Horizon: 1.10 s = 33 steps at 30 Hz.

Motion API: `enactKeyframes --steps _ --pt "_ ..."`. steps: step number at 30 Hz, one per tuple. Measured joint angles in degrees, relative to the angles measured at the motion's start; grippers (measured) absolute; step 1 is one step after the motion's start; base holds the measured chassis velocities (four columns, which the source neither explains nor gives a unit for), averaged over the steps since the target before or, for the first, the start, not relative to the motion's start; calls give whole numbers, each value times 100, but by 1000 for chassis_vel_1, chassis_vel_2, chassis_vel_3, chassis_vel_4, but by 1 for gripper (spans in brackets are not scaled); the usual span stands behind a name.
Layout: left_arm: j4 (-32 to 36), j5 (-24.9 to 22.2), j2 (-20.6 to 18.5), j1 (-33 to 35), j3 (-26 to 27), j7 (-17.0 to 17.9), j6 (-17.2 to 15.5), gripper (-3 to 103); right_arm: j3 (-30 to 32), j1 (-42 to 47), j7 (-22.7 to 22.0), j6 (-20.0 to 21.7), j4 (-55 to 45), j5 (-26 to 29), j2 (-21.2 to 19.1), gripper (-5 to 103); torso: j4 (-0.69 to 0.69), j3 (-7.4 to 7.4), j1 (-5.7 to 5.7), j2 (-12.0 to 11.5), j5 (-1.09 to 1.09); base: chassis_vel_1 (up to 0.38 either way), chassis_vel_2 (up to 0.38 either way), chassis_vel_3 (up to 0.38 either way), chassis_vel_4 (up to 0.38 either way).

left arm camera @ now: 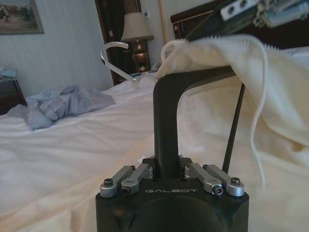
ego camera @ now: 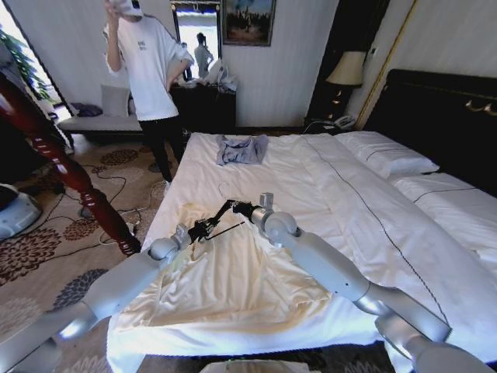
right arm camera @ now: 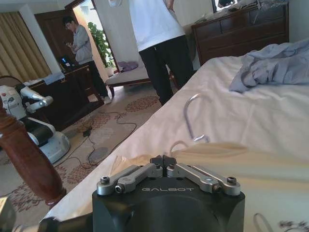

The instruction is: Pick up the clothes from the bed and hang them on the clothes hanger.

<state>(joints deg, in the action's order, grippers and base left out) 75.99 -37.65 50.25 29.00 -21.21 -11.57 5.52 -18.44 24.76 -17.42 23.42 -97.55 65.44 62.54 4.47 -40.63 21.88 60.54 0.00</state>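
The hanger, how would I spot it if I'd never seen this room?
Find the wide white bed. On its near side lies a cream shirt, and the hanger pokes out at its collar. Unlike the thick red post nearby, it is thin, with a curved hook.

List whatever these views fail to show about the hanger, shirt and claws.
- The hanger: in the head view, its triangle lies partly under the shirt.
- The right claw: in the right wrist view, its own body hides what the tips pinch.
- Left wrist view: the top edge cuts off the right claw.
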Motion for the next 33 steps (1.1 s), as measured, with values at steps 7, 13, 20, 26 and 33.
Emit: enactKeyframes --steps 7,13,20,26,33 --pt "-67 -33 22 -8 -11 -22 44 22 44 65 41 -13 6 87 92 0 -2 0 0 0 0 0 0 0 0" --pt "-256 -113 85 -38 13 -77 131 22 101 158 117 -15 -122 160 72 0 -2 0 0 0 0 0 0 0 0" --pt "-284 -126 106 50 65 -77 183 22 186 179 199 -88 -234 331 61 15 -2 0 0 0 0 0 0 0 0" --pt "-296 -133 156 68 82 -75 201 22 179 213 255 -92 -378 331 4 37 0 0 0 0 0 0 0 0 0" --pt "-298 -130 100 55 84 -79 233 22 573 298 267 -271 -200 -506 -180 63 -2 0 0 0 0 0 0 0 0"
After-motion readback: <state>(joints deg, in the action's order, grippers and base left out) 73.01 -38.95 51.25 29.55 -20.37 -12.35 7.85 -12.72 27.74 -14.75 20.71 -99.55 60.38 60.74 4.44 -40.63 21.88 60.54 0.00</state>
